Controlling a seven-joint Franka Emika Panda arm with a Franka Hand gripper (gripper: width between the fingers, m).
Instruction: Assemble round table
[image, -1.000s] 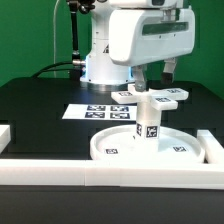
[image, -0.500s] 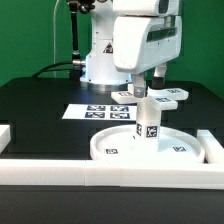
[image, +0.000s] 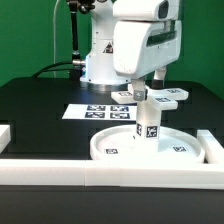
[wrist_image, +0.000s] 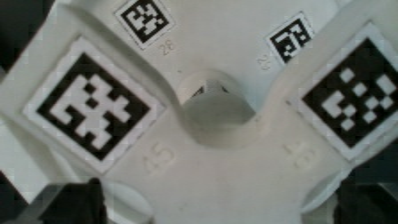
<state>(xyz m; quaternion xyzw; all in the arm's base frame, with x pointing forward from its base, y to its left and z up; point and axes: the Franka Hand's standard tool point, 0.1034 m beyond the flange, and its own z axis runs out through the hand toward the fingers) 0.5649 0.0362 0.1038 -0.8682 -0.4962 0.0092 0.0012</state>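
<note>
One relation: the flat cross-shaped piece (image: 150, 96) is seen at 6 o'clock from the tool (image: 148, 82), directly under it.
Cross position: perched on the short thick cylinder (image: 148, 124), upright in the large rimmed round disc (image: 110, 148) on the tabletop (image: 45, 110).
Axis: cylinder vertical; cross centre (wrist_image: 217, 108) fills the wrist view.
Tool state: open, fingertips wide apart.

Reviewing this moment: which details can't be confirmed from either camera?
- Wrist view: the cross-shaped piece fills the blurred frame; its arms run off the edges.
- White short thick cylinder, exterior view: whether it is fully seated in the large white rimmed round disc cannot be told.
</note>
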